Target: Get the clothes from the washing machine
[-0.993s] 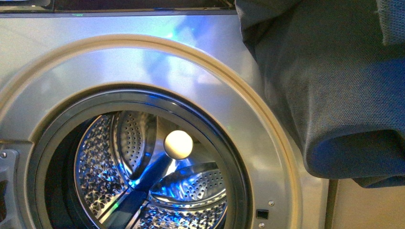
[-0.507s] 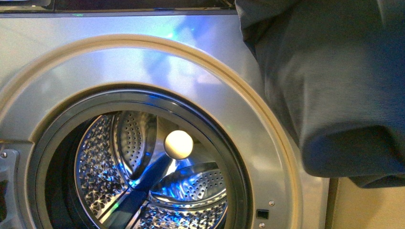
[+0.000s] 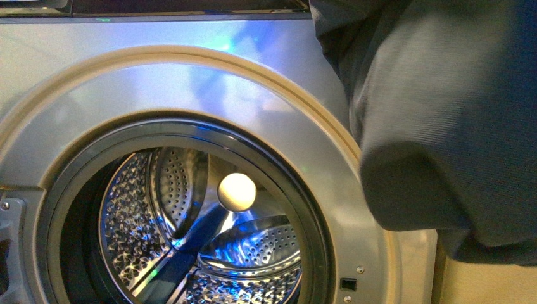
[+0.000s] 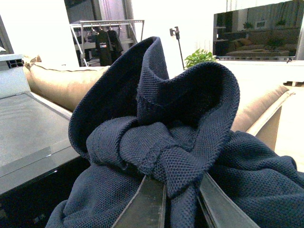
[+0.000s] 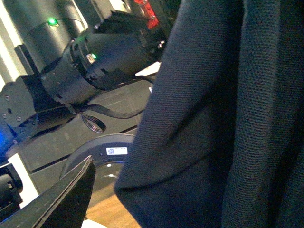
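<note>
The left tool (image 4: pixel 178 183) is pinched tight on the clothes (image 3: pixel 443 114) — they hang outside the washer (image 3: pixel 190 82), by its top right corner. The right tool (image 5: pixel 71 190) — can't tell if it's open.

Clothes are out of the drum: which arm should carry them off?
Left. The left gripper is shut on a bunch of the clothes, which hang outside the washing machine. Only one right finger shows, bare beside the hanging fabric.

Beige sofa (image 4: pixel 57 83) in bright daylight; clothes rack (image 4: pixel 107 33) with dark garments by white wall; green plant (image 4: pixel 199 58) beside dark glossy screen (image 4: pixel 256 31); wood floor (image 5: pixel 107 213)
</note>
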